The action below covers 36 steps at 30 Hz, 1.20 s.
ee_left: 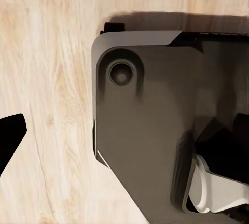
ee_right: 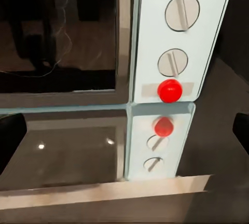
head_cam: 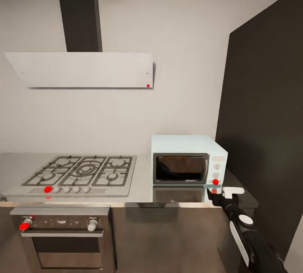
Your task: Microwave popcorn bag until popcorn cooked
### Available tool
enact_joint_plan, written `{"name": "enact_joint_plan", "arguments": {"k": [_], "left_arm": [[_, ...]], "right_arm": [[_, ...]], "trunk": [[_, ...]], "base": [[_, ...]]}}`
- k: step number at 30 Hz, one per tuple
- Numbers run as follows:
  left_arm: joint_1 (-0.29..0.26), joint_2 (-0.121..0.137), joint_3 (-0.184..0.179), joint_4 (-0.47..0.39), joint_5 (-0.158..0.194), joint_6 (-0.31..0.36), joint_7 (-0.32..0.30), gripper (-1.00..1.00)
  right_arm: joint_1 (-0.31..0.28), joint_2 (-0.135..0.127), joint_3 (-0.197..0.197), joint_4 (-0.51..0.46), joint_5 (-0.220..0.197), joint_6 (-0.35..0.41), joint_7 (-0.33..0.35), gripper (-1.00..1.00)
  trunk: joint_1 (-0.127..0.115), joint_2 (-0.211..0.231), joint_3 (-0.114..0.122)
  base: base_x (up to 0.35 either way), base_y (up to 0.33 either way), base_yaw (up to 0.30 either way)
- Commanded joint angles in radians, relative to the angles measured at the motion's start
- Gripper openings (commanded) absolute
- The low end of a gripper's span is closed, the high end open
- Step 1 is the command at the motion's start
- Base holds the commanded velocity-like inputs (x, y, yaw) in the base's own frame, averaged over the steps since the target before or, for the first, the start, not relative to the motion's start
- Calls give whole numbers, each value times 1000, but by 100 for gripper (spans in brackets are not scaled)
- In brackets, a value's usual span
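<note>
Microwave (head_cam: pixel 189 160) shut on countertop (head_cam: pixel 143 189), right gripper (head_cam: pixel 219 195) open just before its red button (ee_right: pixel 170 89).

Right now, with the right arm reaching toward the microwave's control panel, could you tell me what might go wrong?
The right gripper sits low, by the countertop edge below the red button, so it could scrape the edge on the way up. The button lies just under two knobs; a slightly high push might turn one. I cannot see through the dark door whether the bag is inside, so heating could start empty.
</note>
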Motion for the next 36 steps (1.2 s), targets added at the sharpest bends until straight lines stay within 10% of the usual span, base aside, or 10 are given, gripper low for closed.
{"name": "enact_joint_plan", "arguments": {"k": [1, 36], "left_arm": [[0, 0, -9, -2, 9, 6, -2, 100], [0, 0, -9, -2, 9, 6, -2, 100]], "right_arm": [[0, 0, -7, 7, 2, 4, 7, 100], [1, -1, -32, 192, 4, -178, 8, 100]], "trunk": [[1, 0, 0], [1, 0, -22]], "base": [[239, 0, 0], [183, -50, 0]]}}
